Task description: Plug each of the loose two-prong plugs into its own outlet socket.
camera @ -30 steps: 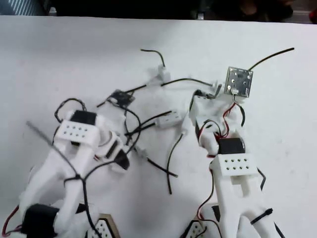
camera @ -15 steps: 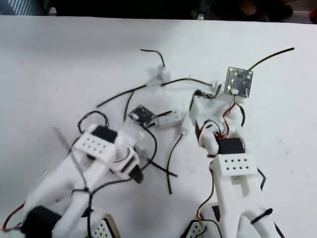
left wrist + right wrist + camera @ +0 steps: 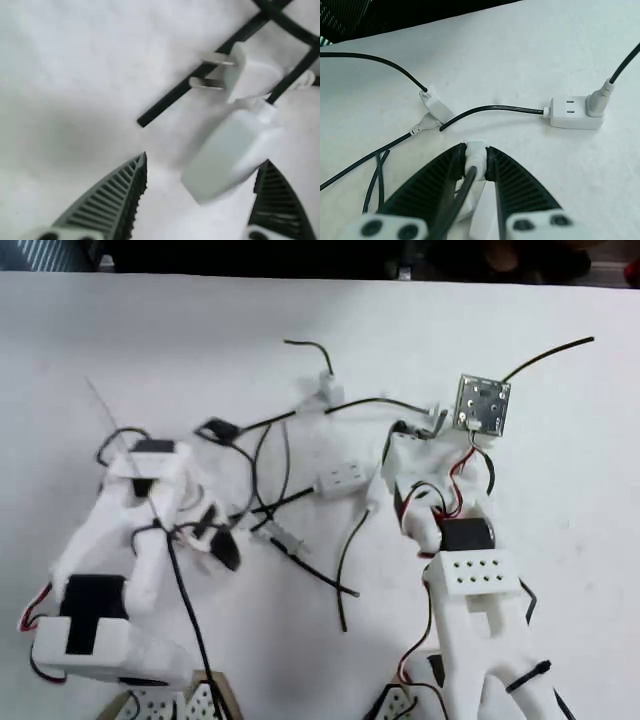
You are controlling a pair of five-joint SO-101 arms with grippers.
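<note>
Left gripper (image 3: pixel 202 167): ribbed jaws spread wide, empty, straddling a smooth white moulded block (image 3: pixel 227 155). Just to its right on the table lies a loose two-prong plug (image 3: pixel 247 75), flat metal blades bare, probably the next pick. Right gripper (image 3: pixel 476 149): clamped on a white plug (image 3: pixel 475 162) with black cord, apparently readied for the rectangular outlet socket (image 3: pixel 570 111) nearby.

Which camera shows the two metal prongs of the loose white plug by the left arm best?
The left wrist view: the white plug lies close up, both prongs clear. In the high view it is probably the tiny white shape by the left arm, prongs too small to tell. The right wrist view shows another plug.
</note>
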